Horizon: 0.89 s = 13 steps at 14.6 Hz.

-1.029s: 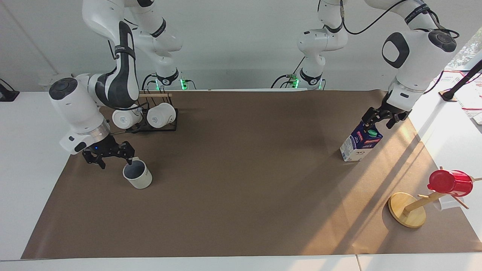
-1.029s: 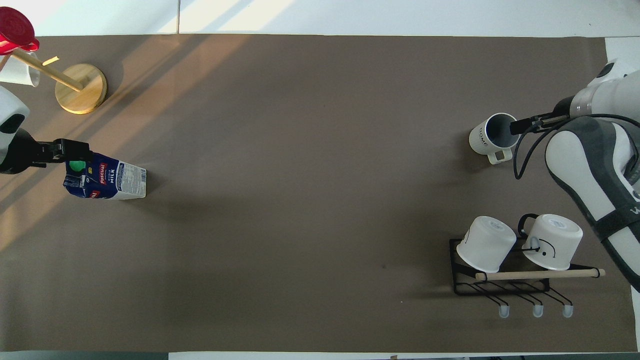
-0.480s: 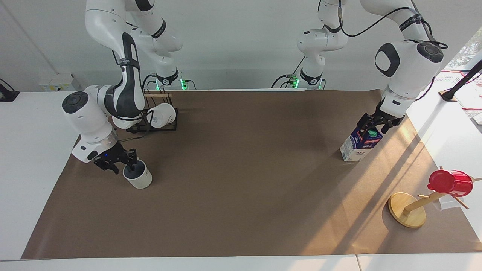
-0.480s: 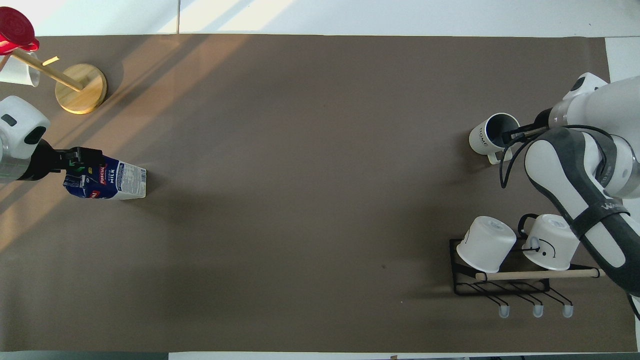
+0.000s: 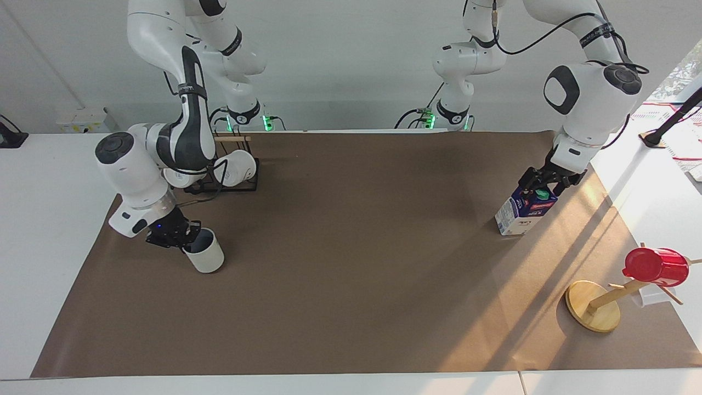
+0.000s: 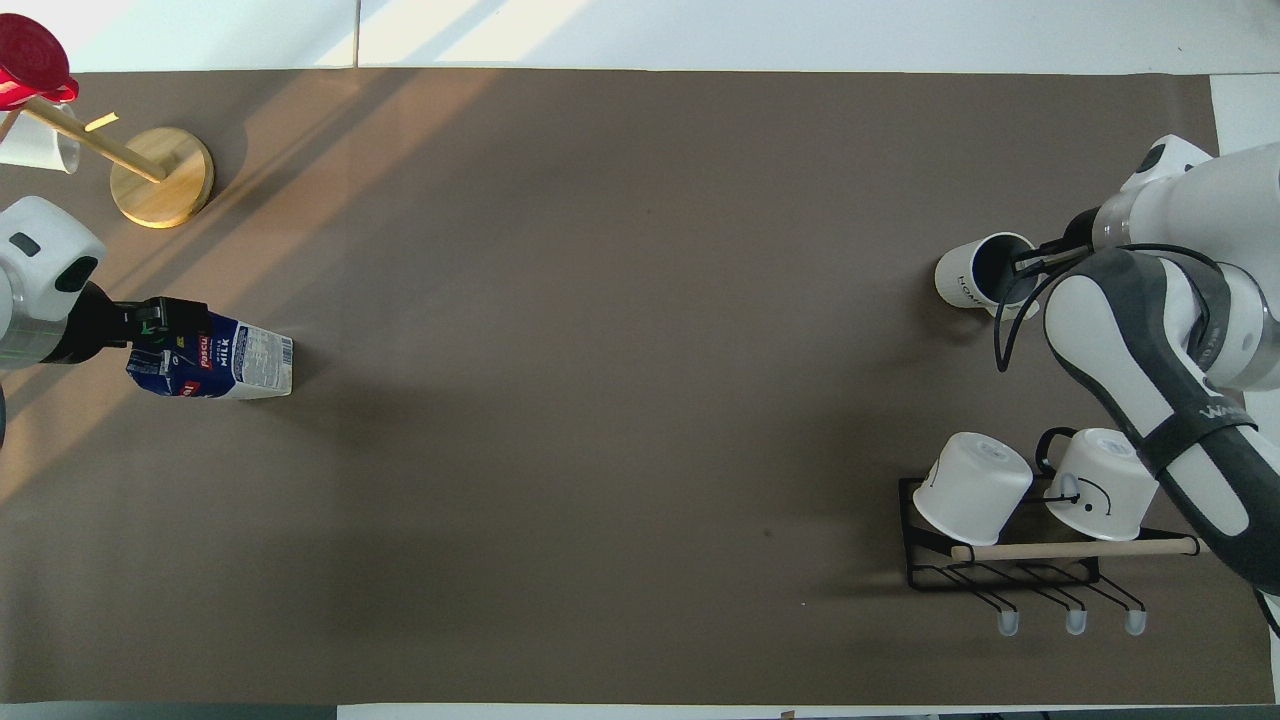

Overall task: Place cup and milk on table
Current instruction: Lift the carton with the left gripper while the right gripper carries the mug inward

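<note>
I see the big table (image 5: 340, 351) with its brown sheet, same as before. The right arm has come lower and closer to the cup (image 5: 204, 252) than a moment ago. The right gripper (image 5: 184, 237) was spread wide beside the cup then. Now its fingers are pressed together on the cup's rim, one inside and one outside. The cup sits on the sheet at the right arm's end of the table and now leans a little.

The left arm has moved down too. The left gripper (image 5: 543, 185) was above the milk (image 5: 525, 209) before. Now it is right at the top of the carton, around the green cap, with its fingers spread wide. I can't tell if they touch the carton. The milk stands upright on the sheet at the left arm's end, where it was.

A black rack (image 5: 227, 184) with two white mugs (image 5: 236, 167) stands nearer to the robots than the cup. Nothing there has moved. The right arm covers part of it.

A wooden stand (image 5: 593, 304) holding a red cup (image 5: 657, 266) is farther from the robots than the milk. It has not moved.
</note>
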{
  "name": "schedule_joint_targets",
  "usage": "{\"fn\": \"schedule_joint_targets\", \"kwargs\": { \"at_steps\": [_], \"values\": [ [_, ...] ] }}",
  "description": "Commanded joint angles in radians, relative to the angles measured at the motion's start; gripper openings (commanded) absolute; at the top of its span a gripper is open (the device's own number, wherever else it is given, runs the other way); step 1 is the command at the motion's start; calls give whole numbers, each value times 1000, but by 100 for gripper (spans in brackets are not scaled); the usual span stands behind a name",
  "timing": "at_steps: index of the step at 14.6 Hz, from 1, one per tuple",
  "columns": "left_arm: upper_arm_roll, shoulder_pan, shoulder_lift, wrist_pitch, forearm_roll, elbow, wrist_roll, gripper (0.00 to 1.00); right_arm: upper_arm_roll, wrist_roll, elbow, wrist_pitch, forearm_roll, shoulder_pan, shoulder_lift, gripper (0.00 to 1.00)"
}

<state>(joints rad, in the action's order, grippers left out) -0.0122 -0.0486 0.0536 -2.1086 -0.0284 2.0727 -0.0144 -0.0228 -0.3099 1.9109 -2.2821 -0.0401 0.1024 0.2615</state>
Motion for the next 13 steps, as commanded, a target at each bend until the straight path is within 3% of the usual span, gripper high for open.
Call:
{"fn": "schedule_joint_targets", "kwargs": {
  "at_steps": [1, 2, 3, 8, 13],
  "values": [
    [-3, -10, 11, -28, 18, 17, 16, 30, -5, 69, -73, 123, -20, -13, -36, 0],
    [-3, -10, 9, -30, 18, 15, 17, 5, -5, 110, -105, 172, -20, -39, -41, 0],
    [-3, -10, 11, -30, 18, 15, 17, 0, -5, 171, -131, 208, -18, -70, -44, 0],
    [-3, 0, 29, 11, 18, -45, 19, 0, -5, 455, -116, 152, -18, -234, -45, 0],
    [-3, 3, 32, 261, 19, -251, 14, 0, -5, 656, -105, 66, -20, -374, -16, 0]
  ]
}}
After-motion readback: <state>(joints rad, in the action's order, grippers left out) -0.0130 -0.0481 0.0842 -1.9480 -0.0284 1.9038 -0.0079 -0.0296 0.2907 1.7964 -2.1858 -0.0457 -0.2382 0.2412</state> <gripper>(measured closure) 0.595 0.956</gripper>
